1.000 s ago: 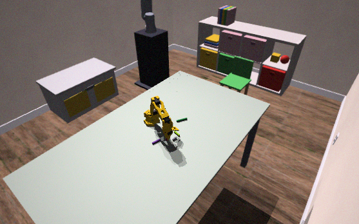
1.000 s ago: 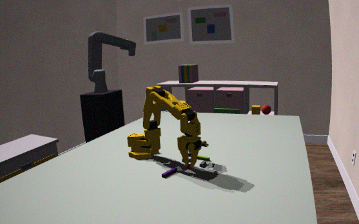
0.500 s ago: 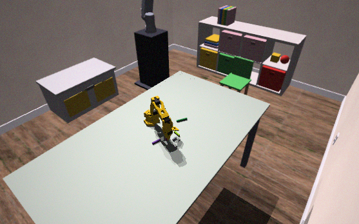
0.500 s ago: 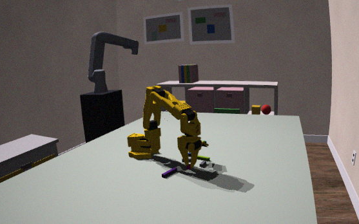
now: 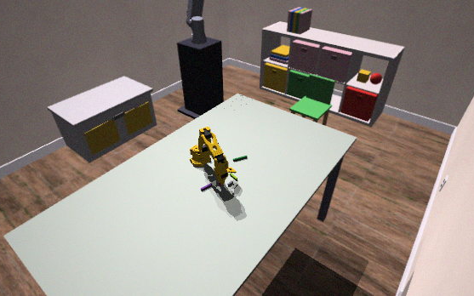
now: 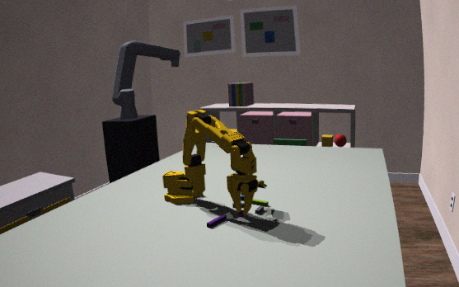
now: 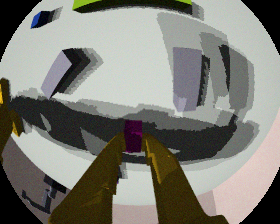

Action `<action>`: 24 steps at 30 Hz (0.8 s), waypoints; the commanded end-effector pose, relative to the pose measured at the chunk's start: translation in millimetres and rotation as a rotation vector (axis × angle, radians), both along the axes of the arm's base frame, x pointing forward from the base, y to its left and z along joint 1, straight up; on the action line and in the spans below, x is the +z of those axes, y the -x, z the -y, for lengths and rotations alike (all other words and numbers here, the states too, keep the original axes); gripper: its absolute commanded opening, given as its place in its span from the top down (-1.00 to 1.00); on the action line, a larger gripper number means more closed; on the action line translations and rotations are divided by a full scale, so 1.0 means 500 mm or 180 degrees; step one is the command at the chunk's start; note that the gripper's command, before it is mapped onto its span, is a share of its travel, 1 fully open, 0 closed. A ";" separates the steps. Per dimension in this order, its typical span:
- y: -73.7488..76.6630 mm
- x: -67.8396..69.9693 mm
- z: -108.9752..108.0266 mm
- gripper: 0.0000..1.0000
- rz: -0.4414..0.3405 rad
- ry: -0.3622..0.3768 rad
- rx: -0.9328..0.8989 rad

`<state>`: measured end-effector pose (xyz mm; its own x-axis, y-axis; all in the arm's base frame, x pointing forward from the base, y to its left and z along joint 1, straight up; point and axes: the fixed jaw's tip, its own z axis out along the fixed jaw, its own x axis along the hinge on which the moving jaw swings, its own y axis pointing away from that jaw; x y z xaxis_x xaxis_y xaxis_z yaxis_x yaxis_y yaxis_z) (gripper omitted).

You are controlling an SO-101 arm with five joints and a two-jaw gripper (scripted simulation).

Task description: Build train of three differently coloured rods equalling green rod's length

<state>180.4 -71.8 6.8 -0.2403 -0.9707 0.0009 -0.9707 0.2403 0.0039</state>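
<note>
Magenta rod (image 5: pixel 219 184) (image 6: pixel 241 214) (image 7: pixel 133 136) sits between the fingertips of the gripper (image 5: pixel 221 182) (image 6: pixel 243 213) (image 7: pixel 134 140), low at the table; fingers clenched on it. Likely plan: blue, magenta and lime, which sum to the green rod (image 5: pixel 240 158). Step in hand is probably carrying the magenta piece. Best to lift it just enough to pass over its neighbours, keep the grip square, turn the wrist before lowering, and open gently so the short rod does not skid or twist. Its long axis appears to run away from the hand, out through the gap between the fingers, lying flat; lime rod (image 5: pixel 234 177) (image 6: pixel 260 202) (image 7: pixel 133 6), ahead of the hand, lies crosswise in the wrist view. So joining lime's end looks to need roughly a quarter turn. Blue rod (image 6: pixel 242 198) (image 7: pixel 37 20) is ahead and left in that view. One grey rod (image 5: pixel 231 184) (image 6: pixel 259 210) (image 7: pixel 187 80) stands near the path, easily nudged; purple rod (image 5: pixel 206 187) (image 6: pixel 216 221) lies to the hand's other side.
</note>
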 end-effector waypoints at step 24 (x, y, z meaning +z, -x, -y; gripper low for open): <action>-0.018 0.088 0.007 1.00 0.0152 0.0054 0.0000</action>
